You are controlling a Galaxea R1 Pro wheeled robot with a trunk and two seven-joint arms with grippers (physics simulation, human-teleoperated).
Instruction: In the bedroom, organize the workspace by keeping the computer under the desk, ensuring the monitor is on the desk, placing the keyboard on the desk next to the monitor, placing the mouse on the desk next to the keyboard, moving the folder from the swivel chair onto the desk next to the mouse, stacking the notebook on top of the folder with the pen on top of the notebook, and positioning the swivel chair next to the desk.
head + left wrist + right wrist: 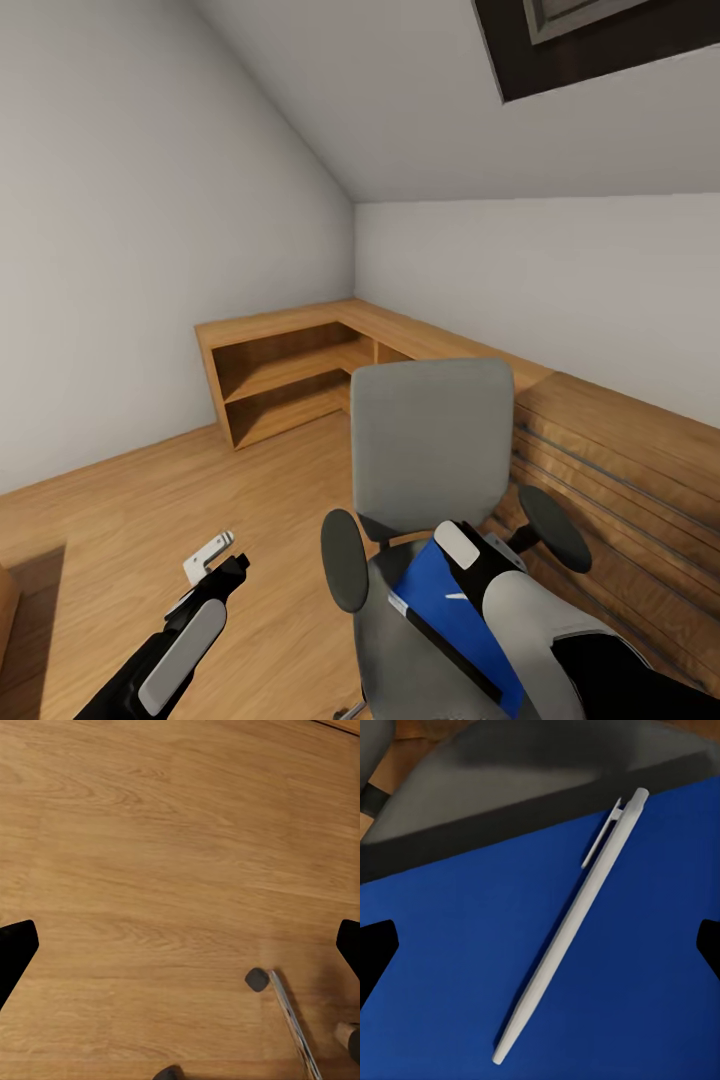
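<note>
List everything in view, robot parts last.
swivel chair: one, grey seat and back with black armrests, in front of the robot beside the wooden drawer unit.
folder: one, bright blue, flat on the chair seat.
pen: one, white, lying on the folder.
shelf unit: one, wooden, L-shaped, in the far corner.
drawer unit: one, wooden, along the right wall.
skylight: one, dark-framed, in the sloping ceiling.
floor: wood plank.
left gripper: black, over the floor, jaws open.
right gripper: black jaws open above the pen.
</note>
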